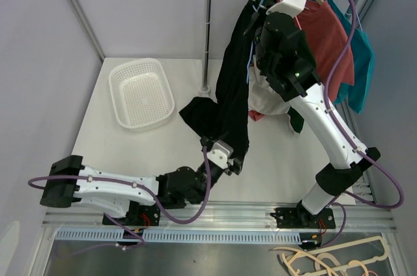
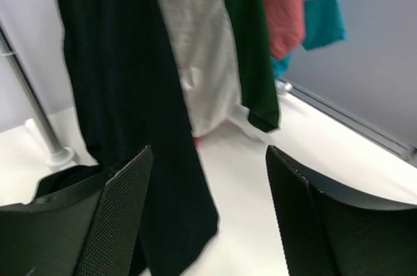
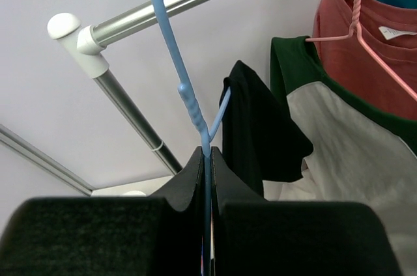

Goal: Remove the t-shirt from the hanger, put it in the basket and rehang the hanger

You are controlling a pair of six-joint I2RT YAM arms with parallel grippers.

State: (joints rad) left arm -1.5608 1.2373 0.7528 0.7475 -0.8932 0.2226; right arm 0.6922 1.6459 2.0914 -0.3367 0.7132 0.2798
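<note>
black t-shirt [image 1: 231, 94], blue hanger [image 3: 189, 103], red shirt [image 1: 326, 35], basket [image 1: 141, 94]

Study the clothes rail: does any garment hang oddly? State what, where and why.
The black t-shirt hangs askew: draped from one arm of the blue hanger, it trails down and its lower end bunches on the table.

tabletop [image 1: 150, 152]: white, flat.
basket [image 1: 141, 92]: white, perforated, upright at the left rear.
pole [image 1: 207, 41]: metal, its foot standing at the rear centre, right of the basket.
black shirt [image 1: 231, 94]: lower end bunched on the surface, just in front of the pole's foot.
</note>
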